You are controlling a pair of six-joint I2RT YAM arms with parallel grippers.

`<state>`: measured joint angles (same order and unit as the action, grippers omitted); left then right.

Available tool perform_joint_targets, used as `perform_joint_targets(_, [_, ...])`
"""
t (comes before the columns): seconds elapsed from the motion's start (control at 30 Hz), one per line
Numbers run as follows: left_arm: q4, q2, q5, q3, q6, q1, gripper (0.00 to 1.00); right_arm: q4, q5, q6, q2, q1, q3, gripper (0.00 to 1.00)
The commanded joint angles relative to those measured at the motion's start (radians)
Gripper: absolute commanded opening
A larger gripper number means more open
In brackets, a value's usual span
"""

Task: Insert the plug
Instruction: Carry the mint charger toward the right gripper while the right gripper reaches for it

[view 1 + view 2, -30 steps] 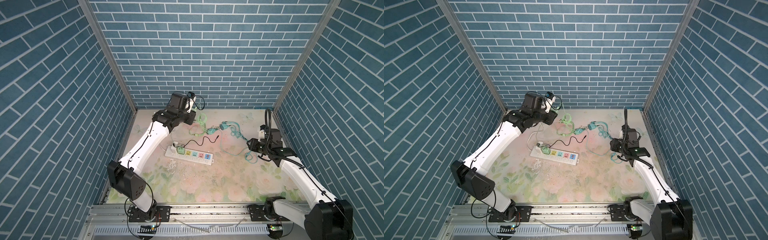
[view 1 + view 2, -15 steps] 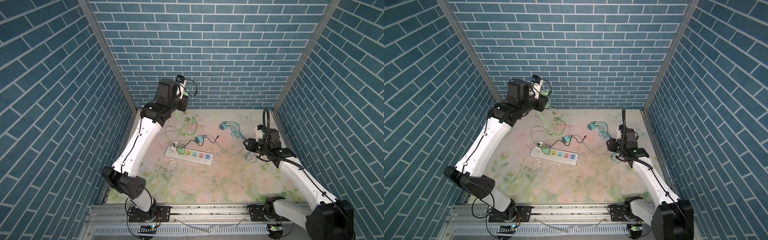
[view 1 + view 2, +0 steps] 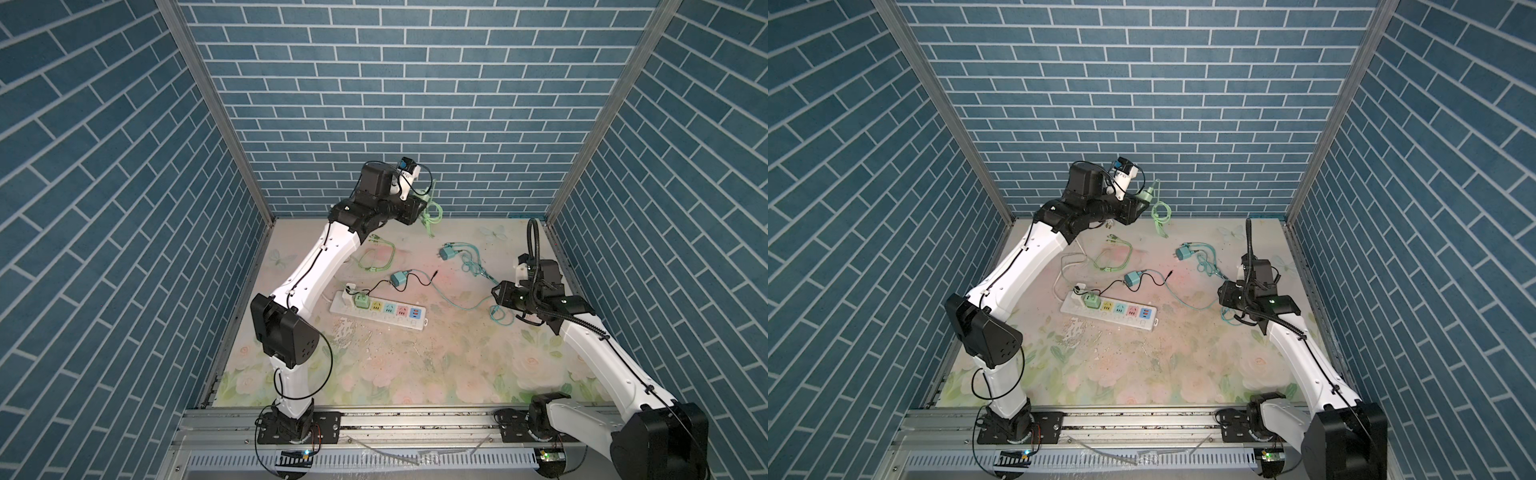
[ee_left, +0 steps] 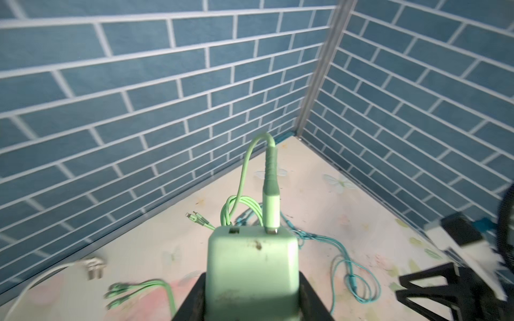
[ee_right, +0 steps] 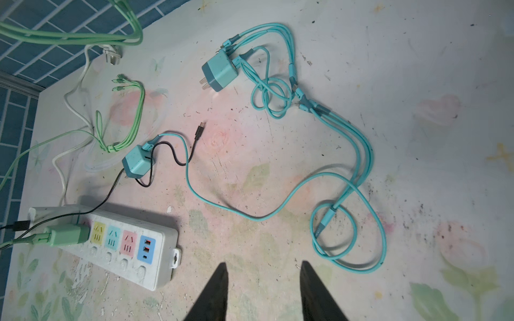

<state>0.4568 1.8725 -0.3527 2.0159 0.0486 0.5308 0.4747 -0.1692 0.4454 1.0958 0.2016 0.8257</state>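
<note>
Transport step: left gripper (image 4: 251, 294) clamps pale-green cube charger plug (image 4: 251, 258) aloft.
Next, likely: hand it over to right gripper; right gripper (image 5: 264, 263) spread, empty.

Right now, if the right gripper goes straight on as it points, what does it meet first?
The right gripper would probably meet bare mat between the power strip and the teal cable loop; depth is unclear.
</note>
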Motion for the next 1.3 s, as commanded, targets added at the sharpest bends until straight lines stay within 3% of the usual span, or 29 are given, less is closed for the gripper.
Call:
perform_joint_targets(0.0, [-0.253,-0.041,-0.148,-0.128,0.013,0.056,0.31,0.080,-0.001,-0.023,-0.035,-0.020,0.058,0.43])
perform_joint_targets(0.17, [-0.604,-0.127,-0.211,-0.432,0.043,0.097,0.31,0.134,-0.065,-0.030,-0.078,-0.042,0.059,0.43])
perform_joint_targets(0.27, [-0.769,-0.172,-0.236,-0.596,0.010,0.124,0.31,0.093,-0.174,-0.024,-0.113,-0.043,0.023,0.43])
perform_joint_targets(0.4, [-0.935,-0.200,-0.234,-0.766,-0.052,0.178,0.30,-0.027,-0.341,0.083,-0.123,-0.042,-0.051,0.43])
perform_joint_targets(0.57, [-1.020,-0.211,-0.223,-0.887,-0.128,0.222,0.26,-0.158,-0.449,0.259,-0.165,-0.036,-0.097,0.43])
perform_joint_targets(0.83, [-1.363,-0.190,-0.219,-1.067,-0.094,0.225,0.28,-0.150,-0.399,0.380,-0.242,0.079,-0.040,0.43])
perform_joint_targets(0.97, [-1.389,-0.176,-0.234,-1.093,-0.116,0.226,0.27,-0.127,-0.364,0.386,-0.223,0.155,-0.008,0.43])
perform_joint_targets(1.27, [-1.434,-0.200,-0.233,-1.177,-0.153,0.225,0.26,0.058,-0.326,0.224,-0.036,0.263,0.232,0.44])
